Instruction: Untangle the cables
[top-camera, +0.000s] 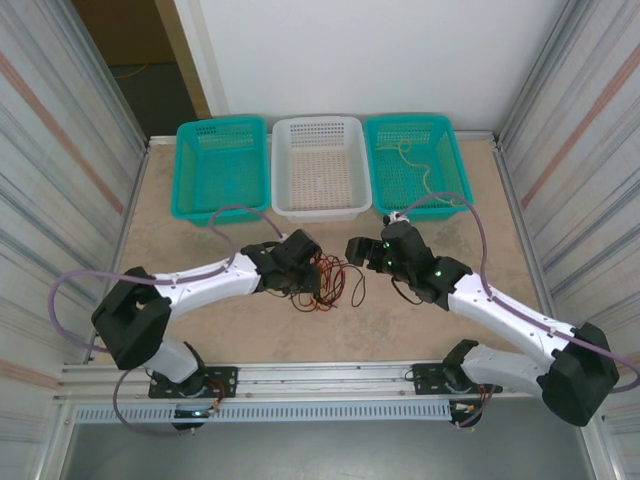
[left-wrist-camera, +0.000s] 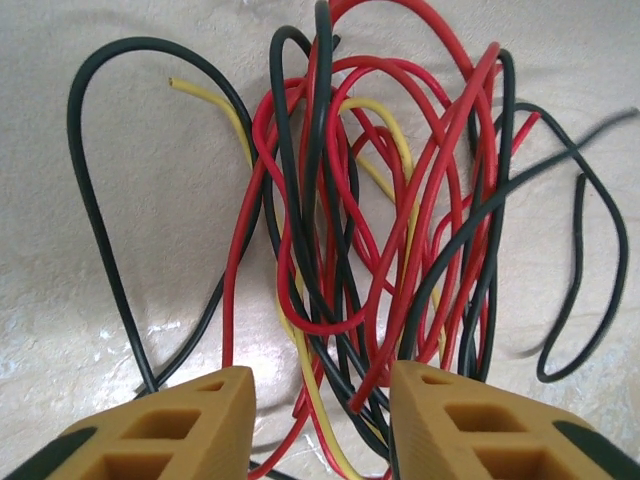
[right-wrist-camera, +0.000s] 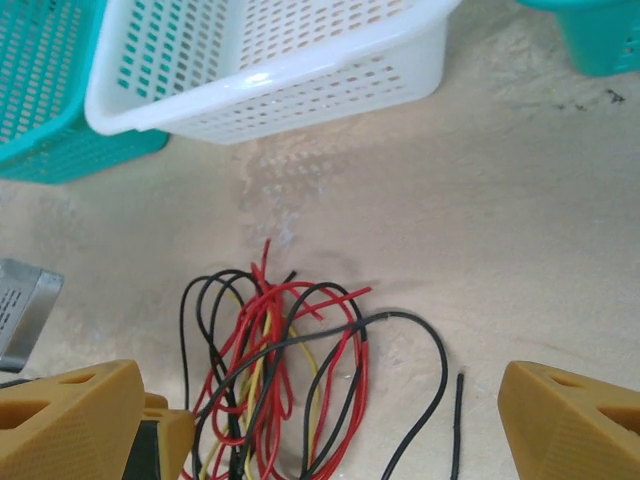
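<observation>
Your L gripper (left-wrist-camera: 318, 378) sat half-spread over the cables (left-wrist-camera: 380, 200), pinching nothing; R gripper (right-wrist-camera: 325, 410) gaped wide. Wires looked light, springy, prob slick: I'd grab the black loop (left-wrist-camera: 80, 180) at edge.

Bright, even light from overhead. Shadows soft, faint beside cables (top-camera: 325, 280). White glare patches on tabletop (top-camera: 380, 335) in both wrist views. One black strand (left-wrist-camera: 600, 125) blurred near left wrist view's right edge.

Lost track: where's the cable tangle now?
From above, the cables lie centrally between the left claw and right claw, in front of the white basket.
</observation>
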